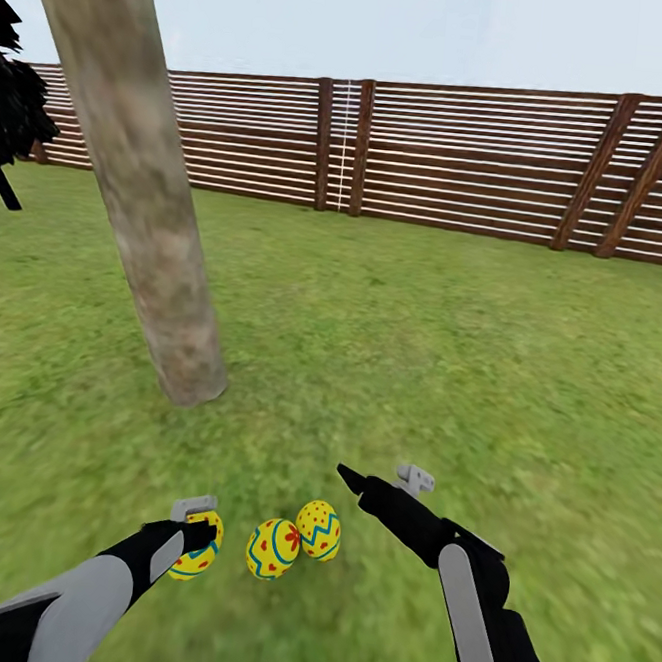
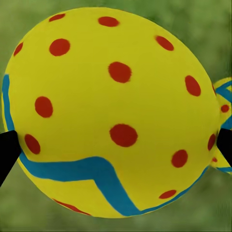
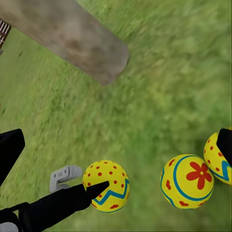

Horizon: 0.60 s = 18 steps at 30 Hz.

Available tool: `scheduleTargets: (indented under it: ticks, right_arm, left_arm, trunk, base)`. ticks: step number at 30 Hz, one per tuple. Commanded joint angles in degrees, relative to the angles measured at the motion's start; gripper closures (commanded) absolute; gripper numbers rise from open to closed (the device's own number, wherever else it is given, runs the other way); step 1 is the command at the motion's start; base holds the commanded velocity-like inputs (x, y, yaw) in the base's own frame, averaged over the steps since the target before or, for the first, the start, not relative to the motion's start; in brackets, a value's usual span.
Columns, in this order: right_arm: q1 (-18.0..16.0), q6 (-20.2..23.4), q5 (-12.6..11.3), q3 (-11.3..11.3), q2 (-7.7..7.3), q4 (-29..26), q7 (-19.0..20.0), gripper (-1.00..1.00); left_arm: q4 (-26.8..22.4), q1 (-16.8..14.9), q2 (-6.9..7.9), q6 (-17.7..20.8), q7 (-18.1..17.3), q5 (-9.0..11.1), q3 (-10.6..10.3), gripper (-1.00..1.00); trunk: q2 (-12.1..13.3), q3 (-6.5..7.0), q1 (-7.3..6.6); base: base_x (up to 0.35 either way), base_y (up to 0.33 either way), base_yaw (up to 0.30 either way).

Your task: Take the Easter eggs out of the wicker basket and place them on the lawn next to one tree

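My left gripper (image 1: pixel 195 537) is clenched on the third egg (image 1: pixel 197 553), low over the lawn (image 1: pixel 449 361), beside two eggs (image 1: pixel 295 541) near the tree (image 1: pixel 143 184); my right gripper (image 1: pixel 384 476) hangs released.

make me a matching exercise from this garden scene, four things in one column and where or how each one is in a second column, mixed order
Things:
1. left gripper
2. right gripper
3. tree trunk
4. fence

Place or state:
A. runs along the far edge of the lawn
B. open, holding nothing, above the grass
C. leans up out of the grass beyond the eggs
D. closed on a spotted egg, low over the grass beside the two eggs lying there

Pairs: 1-D, 2-B, 3-C, 4-A
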Motion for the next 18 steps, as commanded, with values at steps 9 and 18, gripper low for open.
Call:
scheduleTargets:
  ticks: [9,18]
  right_arm:
    - [-0.03,0.27,0.13,-0.07,0.01,-0.03,0.23,-1.00]
    - [-0.03,0.27,0.16,-0.06,0.00,0.05,0.23,-1.00]
  left_arm:
    - [-0.10,0.02,-0.03,0.36,0.01,-0.60,0.47,1.00]
    - [-0.10,0.02,-0.03,0.38,-0.05,-0.64,0.45,1.00]
  trunk:
    - [-0.14,-2.05,0.22]
    - [-0.26,-4.04,0.45]
  base:
    - [0.000,0.000,0.000]
    - [0.000,0.000,0.000]
